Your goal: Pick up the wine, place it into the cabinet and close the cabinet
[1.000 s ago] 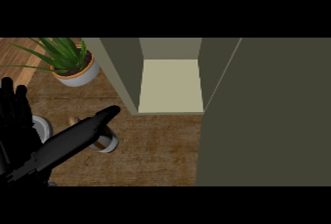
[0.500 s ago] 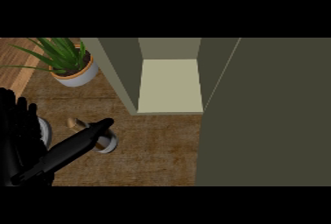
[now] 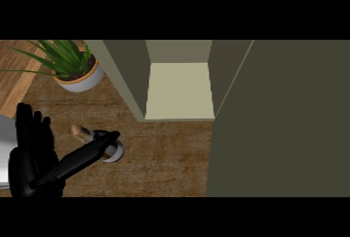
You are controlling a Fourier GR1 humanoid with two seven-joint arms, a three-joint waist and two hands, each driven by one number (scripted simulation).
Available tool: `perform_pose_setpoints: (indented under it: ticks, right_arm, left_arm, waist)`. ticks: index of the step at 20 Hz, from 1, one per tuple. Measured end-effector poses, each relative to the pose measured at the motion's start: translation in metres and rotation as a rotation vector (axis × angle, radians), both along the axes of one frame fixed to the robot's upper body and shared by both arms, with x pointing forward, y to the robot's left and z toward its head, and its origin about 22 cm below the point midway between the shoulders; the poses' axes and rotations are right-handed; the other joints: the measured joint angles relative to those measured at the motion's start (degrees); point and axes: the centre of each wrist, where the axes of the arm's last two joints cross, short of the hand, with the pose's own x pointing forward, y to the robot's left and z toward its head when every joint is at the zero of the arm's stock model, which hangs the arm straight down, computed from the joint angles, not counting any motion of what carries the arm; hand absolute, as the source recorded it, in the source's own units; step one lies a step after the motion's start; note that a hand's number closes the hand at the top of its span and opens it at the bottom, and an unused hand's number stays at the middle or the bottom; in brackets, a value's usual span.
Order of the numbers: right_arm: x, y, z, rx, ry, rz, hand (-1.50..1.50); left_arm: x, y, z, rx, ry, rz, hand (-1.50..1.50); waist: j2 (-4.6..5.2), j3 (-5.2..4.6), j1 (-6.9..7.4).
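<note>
Looking down from the head view, you see 1 robot hand, the left robot hand (image 3: 33, 152), at the lower left edge with its fingers straight and released, holding nothing; its thumb (image 3: 82, 157) stretches toward the wine bottle (image 3: 103, 143). That bottle stands on the brown desk (image 3: 164, 162), its cork-coloured neck (image 3: 80, 133) pointing up-left, and the thumb tip overlaps it. Behind it, the cabinet (image 3: 179, 90) stands open with a pale bare shelf, and its dark door (image 3: 280, 120) fills the right side. You can spot a potted plant (image 3: 71, 65) at the upper left.
</note>
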Motion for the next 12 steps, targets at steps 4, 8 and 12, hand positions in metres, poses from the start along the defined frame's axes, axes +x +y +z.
perform_pose_setpoints:
  ticks: [4,8,12]
  right_arm:
    - [-0.001,0.001,-0.001,0.004,0.002,0.001,-1.5]
    - [-0.002,0.001,-0.001,0.002,0.006,0.004,-1.5]
    - [-0.002,0.003,0.0,-0.001,0.009,0.01,-1.5]
  left_arm:
    - [0.004,0.012,-0.023,-0.004,0.025,0.014,-1.5]
    - [0.009,0.025,-0.044,-0.013,0.043,0.036,-1.5]
    - [0.01,0.033,-0.064,-0.02,0.057,0.04,-1.5]
  waist:
    - [0.0,-0.01,-0.06]
    - [-0.02,-0.01,-0.19]
    - [-0.05,0.0,-0.11]
